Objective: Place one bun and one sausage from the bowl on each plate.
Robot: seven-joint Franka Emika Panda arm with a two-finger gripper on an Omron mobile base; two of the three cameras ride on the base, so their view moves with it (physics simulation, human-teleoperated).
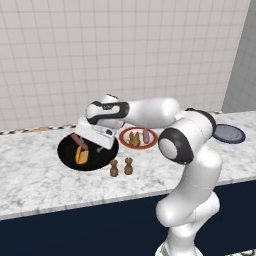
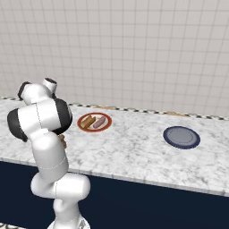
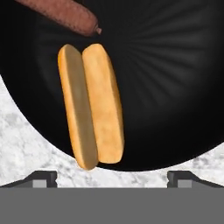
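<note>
The glossy black bowl (image 1: 66, 150) (image 3: 166, 87) sits on the counter at the left and holds a split tan bun (image 1: 81, 156) (image 3: 92, 105) and a red-brown sausage (image 1: 78, 141) (image 3: 61, 13). My gripper (image 1: 96, 142) (image 3: 112, 179) hovers just above the bowl, open, its tips spread wide with nothing between them; the bun lies below it. The white plate with a red-brown rim (image 1: 150, 142) (image 2: 81, 121) carries a bun (image 1: 135, 139) (image 2: 87, 120) and a sausage (image 1: 146, 134) (image 2: 99, 122). Far to the right, the dark blue plate (image 1: 229, 133) (image 2: 181, 137) is bare.
Two small brown shakers (image 1: 114, 168) (image 1: 128, 166) stand in front of the bowl near the counter's front edge. A tiled wall runs behind the marble counter (image 2: 134, 147). My arm hides the bowl in the right base view.
</note>
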